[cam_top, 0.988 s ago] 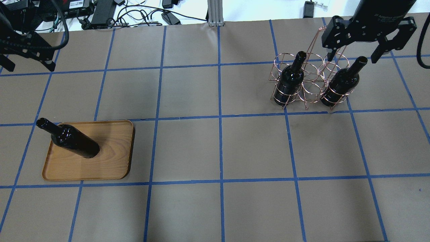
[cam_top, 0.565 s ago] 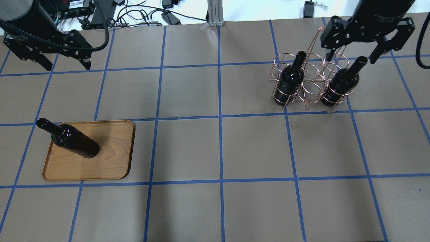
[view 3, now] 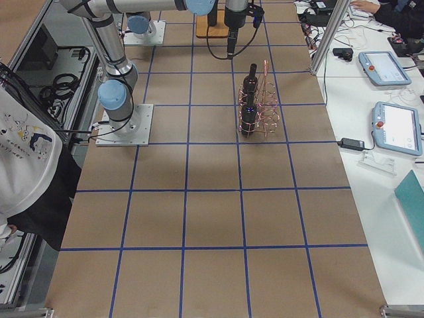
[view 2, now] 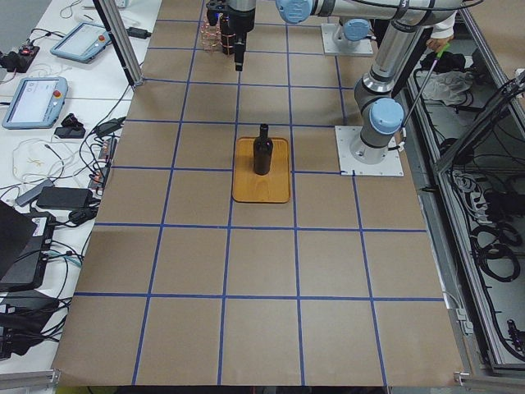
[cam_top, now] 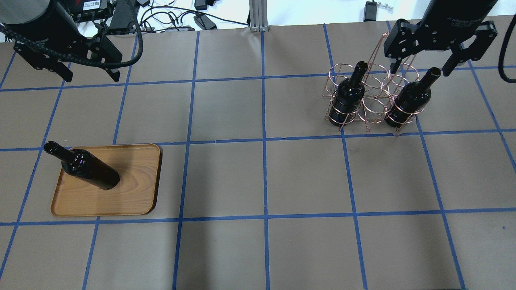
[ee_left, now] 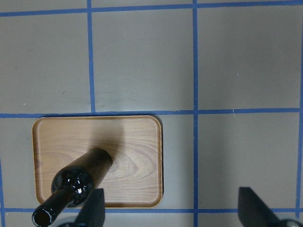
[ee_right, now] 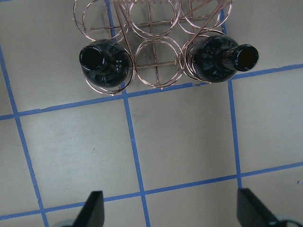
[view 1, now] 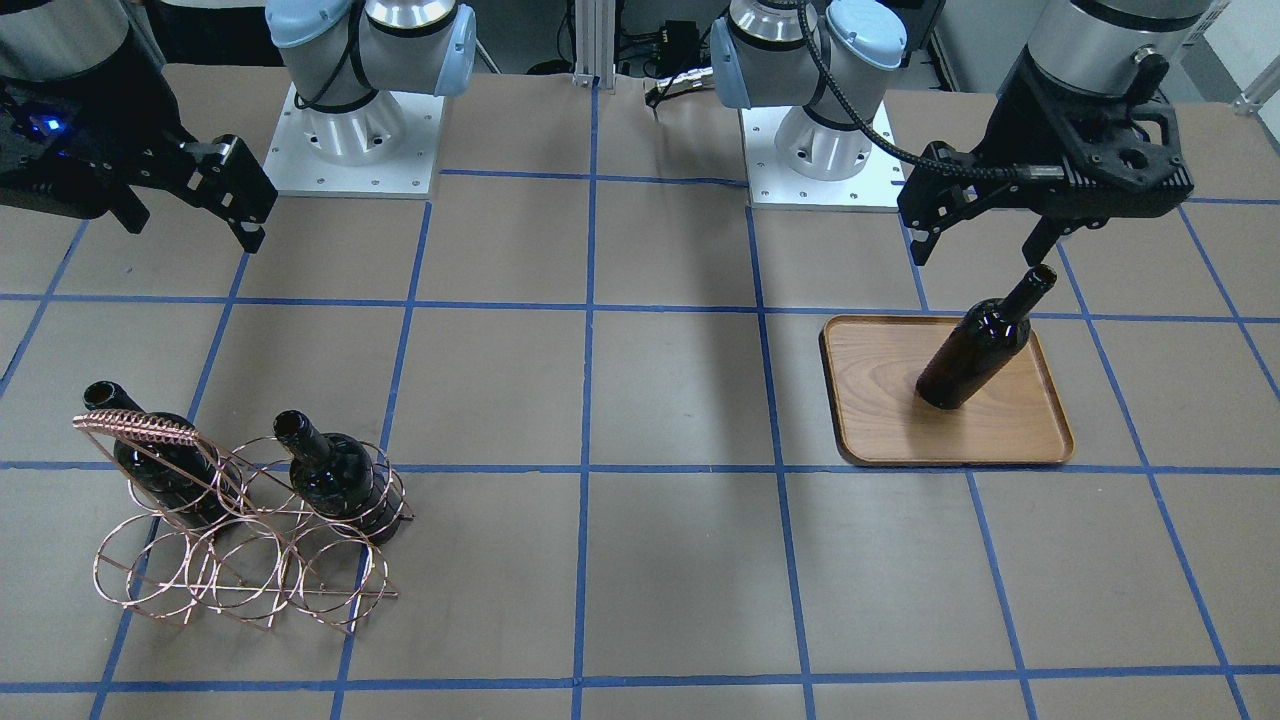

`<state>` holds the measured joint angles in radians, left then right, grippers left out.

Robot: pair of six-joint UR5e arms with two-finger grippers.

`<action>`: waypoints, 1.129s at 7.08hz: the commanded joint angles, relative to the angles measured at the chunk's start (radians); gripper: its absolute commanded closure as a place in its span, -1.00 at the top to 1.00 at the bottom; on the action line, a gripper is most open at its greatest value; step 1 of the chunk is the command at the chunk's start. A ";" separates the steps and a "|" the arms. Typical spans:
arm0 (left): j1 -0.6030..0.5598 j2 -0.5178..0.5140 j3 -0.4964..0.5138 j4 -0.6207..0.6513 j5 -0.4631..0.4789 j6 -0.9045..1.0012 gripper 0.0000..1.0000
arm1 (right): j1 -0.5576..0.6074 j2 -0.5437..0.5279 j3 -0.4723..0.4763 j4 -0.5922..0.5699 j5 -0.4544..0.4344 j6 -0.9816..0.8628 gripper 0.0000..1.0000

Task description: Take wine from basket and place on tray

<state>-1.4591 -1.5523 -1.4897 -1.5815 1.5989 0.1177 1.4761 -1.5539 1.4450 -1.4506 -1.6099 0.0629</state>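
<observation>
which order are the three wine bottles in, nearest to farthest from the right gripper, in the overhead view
From the right gripper:
1. right-end basket bottle, right by it on the view's right.
2. left-end basket bottle, one step toward the table's middle.
3. tray bottle, far across on the view's left.

Robotics lab: paper-covered bench (cam_top: 266,177) gridded in blue tape (cam_top: 264,121), bolted arm bases (view 1: 345,150), teach pendants (view 3: 397,129), loose cables (cam_top: 169,18).

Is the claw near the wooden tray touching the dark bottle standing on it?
Apart. In the overhead view the left gripper hangs open, with bare table showing between its fingertips and the bottle on the tray.
</observation>
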 commanded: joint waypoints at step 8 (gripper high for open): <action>-0.009 0.018 -0.006 -0.006 -0.008 -0.021 1.00 | 0.000 0.000 0.002 0.006 -0.001 0.000 1.00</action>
<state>-1.4680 -1.5341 -1.4945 -1.5875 1.5891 0.0967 1.4770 -1.5539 1.4463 -1.4454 -1.6111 0.0629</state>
